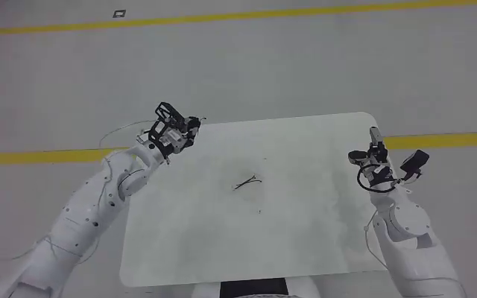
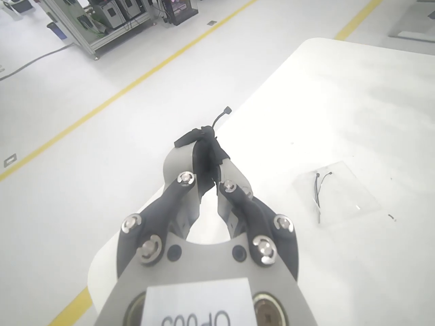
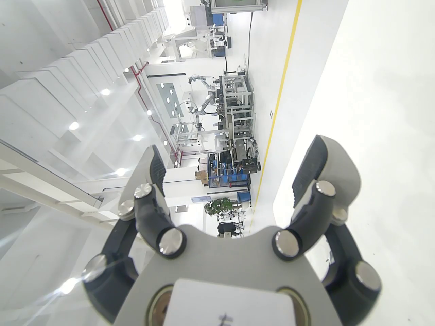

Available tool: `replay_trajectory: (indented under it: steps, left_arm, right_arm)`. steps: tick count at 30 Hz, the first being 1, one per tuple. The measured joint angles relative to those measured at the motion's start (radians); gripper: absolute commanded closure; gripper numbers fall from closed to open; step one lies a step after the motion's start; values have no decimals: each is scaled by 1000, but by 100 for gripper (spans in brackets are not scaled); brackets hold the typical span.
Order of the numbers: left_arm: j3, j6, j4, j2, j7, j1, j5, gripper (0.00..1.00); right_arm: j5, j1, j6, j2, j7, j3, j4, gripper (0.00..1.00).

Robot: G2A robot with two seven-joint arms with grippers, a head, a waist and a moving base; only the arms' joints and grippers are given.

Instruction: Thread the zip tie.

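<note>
My left gripper (image 2: 207, 137) is shut on a thin black zip tie (image 2: 221, 116), whose small head end curls out past the fingertips. In the top view this gripper (image 1: 194, 124) hangs over the far left corner of the white table (image 1: 298, 238). A few more black zip ties (image 1: 248, 182) lie loose near the table's middle, resting on a clear plastic sheet (image 2: 353, 184) in the left wrist view. My right gripper (image 3: 234, 157) stands open with nothing between its fingers, held at the table's right edge (image 1: 375, 145) and pointing away from the ties.
A tiny black scrap (image 1: 259, 211) lies on the table just in front of the loose ties. Yellow floor lines (image 1: 223, 16) run behind and beside the table. Machinery racks (image 2: 98, 8) stand far off across the floor.
</note>
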Motion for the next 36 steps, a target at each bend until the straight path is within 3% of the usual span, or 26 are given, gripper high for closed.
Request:
replay_trajectory:
  steps: [4, 6, 8, 15, 18, 21, 29, 36]
  left_arm:
    - [0, 7, 3, -1, -1, 1, 7, 100]
    - [8, 44, 7, -3, 12, 8, 59, 100]
    - [11, 55, 14, -5, 44, 13, 103, 100]
    - [21, 53, 60, 1, 283, 49, 359, 100]
    - [28, 28, 92, -1, 387, 58, 407, 100]
    - [36, 14, 119, -7, 439, 56, 408, 100]
    - [37, 13, 123, -9, 444, 55, 402, 100]
    - [37, 13, 123, -9, 444, 55, 402, 100]
  right_arm:
    - [0, 0, 0, 0, 0, 0, 0, 0]
    - [0, 0, 0, 0, 0, 0, 0, 0]
    - [0, 0, 0, 0, 0, 0, 0, 0]
    - [0, 0, 0, 0, 0, 0, 0, 0]
    - [0, 0, 0, 0, 0, 0, 0, 0]
    - [0, 0, 0, 0, 0, 0, 0, 0]
    - [5, 7, -1, -1, 17, -6, -16, 0]
    - [-10, 62, 71, -2, 128, -47, -111, 0]
